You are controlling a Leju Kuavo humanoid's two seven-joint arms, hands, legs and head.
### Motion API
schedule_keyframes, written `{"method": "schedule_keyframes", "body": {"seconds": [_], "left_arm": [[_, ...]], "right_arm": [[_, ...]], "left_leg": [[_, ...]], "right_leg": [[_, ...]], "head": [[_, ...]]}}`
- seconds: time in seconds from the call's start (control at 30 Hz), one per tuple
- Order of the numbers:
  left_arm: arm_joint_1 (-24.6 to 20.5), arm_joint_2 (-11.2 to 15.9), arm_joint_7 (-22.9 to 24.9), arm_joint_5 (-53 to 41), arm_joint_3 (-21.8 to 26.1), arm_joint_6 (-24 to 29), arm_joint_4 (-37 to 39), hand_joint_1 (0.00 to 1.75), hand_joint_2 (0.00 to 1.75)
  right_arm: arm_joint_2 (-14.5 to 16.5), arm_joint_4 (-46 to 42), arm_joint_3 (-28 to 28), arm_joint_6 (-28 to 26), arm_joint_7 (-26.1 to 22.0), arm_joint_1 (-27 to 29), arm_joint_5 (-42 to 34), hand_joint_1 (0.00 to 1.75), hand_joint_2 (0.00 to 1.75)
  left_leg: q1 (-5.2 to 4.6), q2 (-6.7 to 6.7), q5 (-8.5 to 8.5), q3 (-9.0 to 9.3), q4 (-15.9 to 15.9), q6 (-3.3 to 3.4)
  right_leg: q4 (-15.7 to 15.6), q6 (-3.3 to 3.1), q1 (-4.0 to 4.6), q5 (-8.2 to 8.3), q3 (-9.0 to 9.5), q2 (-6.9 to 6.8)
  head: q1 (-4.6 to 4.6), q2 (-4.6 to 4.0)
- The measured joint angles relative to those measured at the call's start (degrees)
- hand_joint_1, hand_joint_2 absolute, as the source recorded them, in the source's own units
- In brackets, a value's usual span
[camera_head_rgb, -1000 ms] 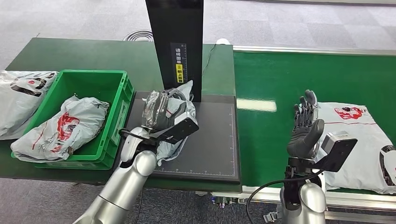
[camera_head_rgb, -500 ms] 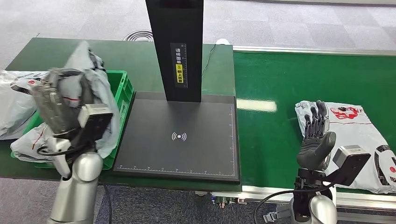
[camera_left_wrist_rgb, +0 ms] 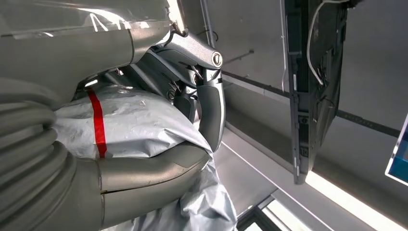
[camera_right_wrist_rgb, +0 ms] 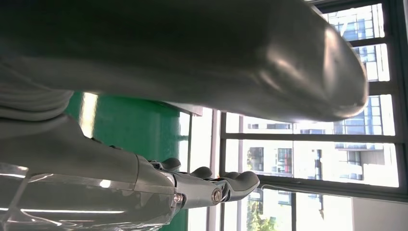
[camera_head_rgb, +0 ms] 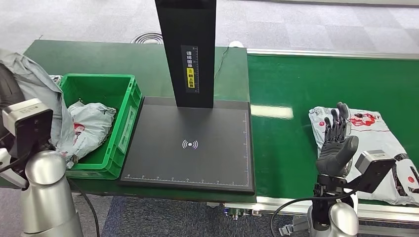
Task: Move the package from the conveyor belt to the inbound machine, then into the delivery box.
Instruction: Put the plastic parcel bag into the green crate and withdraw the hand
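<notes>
Gripping a grey package (camera_left_wrist_rgb: 139, 125) (red stripe showing), the left hand (camera_left_wrist_rgb: 144, 144) hangs beside the green box (camera_head_rgb: 106, 91); the right hand (camera_head_rgb: 336, 143) stands spread, holding nothing, over the belt (camera_head_rgb: 296, 84).

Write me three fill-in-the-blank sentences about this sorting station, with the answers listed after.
1. The left hand holds a grey ____.
2. The crate beside the scanner pad is ____ in colour.
3. The right hand, holding nothing, hovers above a package lying on the ____ belt.

Missing words: package; green; conveyor
</notes>
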Motion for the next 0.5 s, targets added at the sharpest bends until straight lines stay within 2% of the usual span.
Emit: {"method": "schedule_keyframes", "body": {"seconds": [0.1,0.2,0.3,0.5], "left_arm": [[-0.5,0.1,1.8,-0.9,0.8,-0.3,0.4,1.75,1.75],[-2.8,1.2,6.9,-3.7,2.1,-3.2,4.5,1.75,1.75],[-7.2,3.4,10.2,-8.5,3.4,-8.3,13.2,1.75,1.75],[-19.7,7.6,12.3,-16.3,3.2,-14.8,37.0,1.75,1.75]], "right_arm": [[0.0,0.0,0.0,0.1,0.0,0.0,0.0,0.00,0.00],[0.0,0.0,0.0,0.8,0.1,0.1,0.2,0.00,0.00],[0.0,0.0,0.0,2.0,0.5,0.0,0.8,0.00,0.00],[0.0,1.5,0.4,4.1,1.1,-1.8,1.5,0.00,0.00]], "left_leg": [[0.00,0.00,0.00,0.00,0.0,0.00],[0.00,-0.01,0.01,0.02,0.0,-0.01],[0.03,-0.01,0.09,0.03,0.0,-0.08],[0.07,0.00,0.24,0.01,0.0,-0.11]], "right_leg": [[0.0,0.00,0.01,0.00,-0.01,0.00],[0.0,-0.01,0.01,0.00,-0.01,0.00],[0.0,-0.06,0.07,0.05,-0.02,0.00],[0.0,-0.13,0.11,0.18,-0.03,0.02]], "head": [[0.00,0.00],[-0.01,0.00],[-0.02,0.00],[-0.01,0.00]]}}
